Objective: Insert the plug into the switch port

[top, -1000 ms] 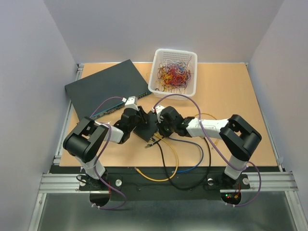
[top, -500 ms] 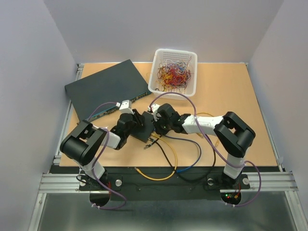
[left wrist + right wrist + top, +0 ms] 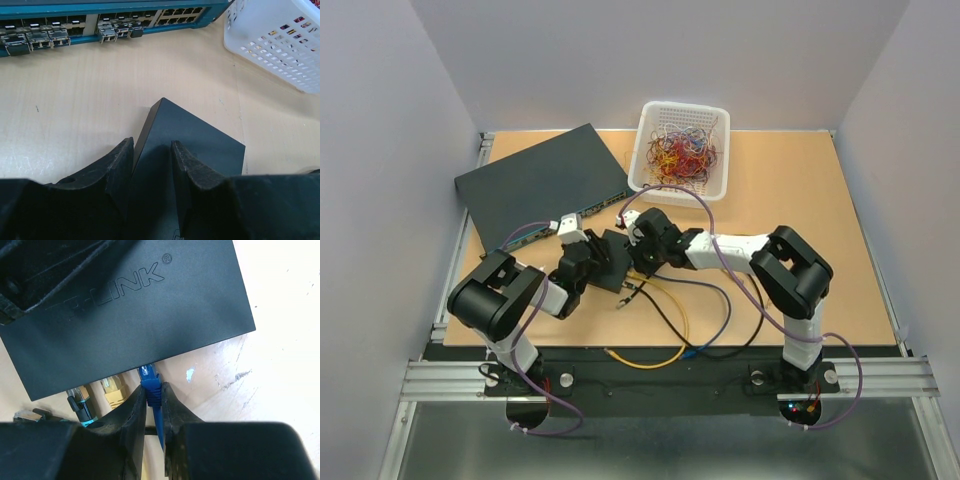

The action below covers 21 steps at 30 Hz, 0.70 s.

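Here, right gripper (image 3: 154,396) pinches blue plug (image 3: 148,377) at TP-Link switch (image 3: 150,315), yellow plug (image 3: 113,389) crowding alongside; left gripper (image 3: 152,167) clamps the switch.

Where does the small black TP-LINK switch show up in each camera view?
Top external: small black switch at the centre of the tan table.
Left wrist: bottom centre, between the fingers of the left pincer.
Right wrist: upper half, logo visible, blue plug at its lower edge.
Shared landmark: the tan table under it.

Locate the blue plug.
Right wrist view, centre: blue plug pinched between the right fingers, tip at the black box's port edge, beside a yellow plug.
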Tool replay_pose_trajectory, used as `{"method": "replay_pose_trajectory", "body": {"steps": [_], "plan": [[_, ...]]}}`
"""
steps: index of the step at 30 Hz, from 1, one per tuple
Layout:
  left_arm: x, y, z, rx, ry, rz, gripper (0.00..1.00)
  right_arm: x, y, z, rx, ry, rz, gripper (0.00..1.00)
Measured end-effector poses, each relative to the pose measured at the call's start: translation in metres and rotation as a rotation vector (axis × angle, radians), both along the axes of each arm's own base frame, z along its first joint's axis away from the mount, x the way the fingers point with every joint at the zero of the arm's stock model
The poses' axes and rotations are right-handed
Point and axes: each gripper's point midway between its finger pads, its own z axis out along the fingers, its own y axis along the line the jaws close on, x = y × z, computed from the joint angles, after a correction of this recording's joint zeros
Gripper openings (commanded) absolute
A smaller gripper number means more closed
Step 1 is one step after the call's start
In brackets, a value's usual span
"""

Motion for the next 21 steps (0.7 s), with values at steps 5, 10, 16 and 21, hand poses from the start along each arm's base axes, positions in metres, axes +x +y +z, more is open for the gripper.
{"method": "replay_pose_trajectory", "body": {"steps": [5,10,16,21], "plan": [[0.003,0.005,-0.001,0.039,0.022,0.026,0.44,0.002,0.005,-0.001,0.004,0.005,-0.003,0.00],[0.017,0.008,0.000,0.105,0.063,0.027,0.44,0.003,0.014,0.000,0.038,0.007,-0.024,0.00],[0.045,0.012,0.000,0.081,0.081,0.014,0.44,0.004,0.036,0.002,0.114,-0.005,-0.050,0.01],[0.041,-0.019,0.013,-0.035,0.087,-0.130,0.44,0.004,0.070,0.007,0.217,-0.051,-0.041,0.01]]}}
